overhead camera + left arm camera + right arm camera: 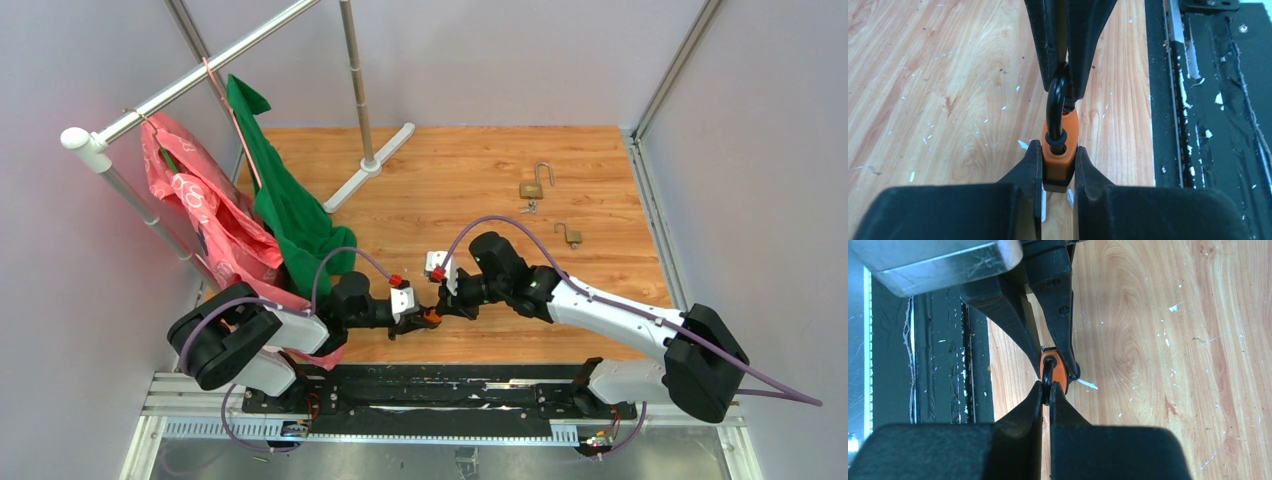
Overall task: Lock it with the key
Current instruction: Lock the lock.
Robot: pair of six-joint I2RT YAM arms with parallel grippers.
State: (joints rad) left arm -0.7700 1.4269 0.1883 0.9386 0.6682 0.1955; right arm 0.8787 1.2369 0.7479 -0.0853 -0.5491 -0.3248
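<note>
a small orange padlock [1059,162] is held between the two arms, by the near edge of the light wooden desk [948,100]; whether it touches the desk i cannot tell. the left jaws are clamped on its orange body, with black fingers [1030,167] pressed to both sides. the right jaws are shut on its black shackle [1052,107] and cover the top of the loop. the keyhole is hidden, and a key cannot be made out here. far back on the desk lie two brass padlocks [532,188] [570,235], with silvery bits [528,207] beside one, too small to name.
</note>
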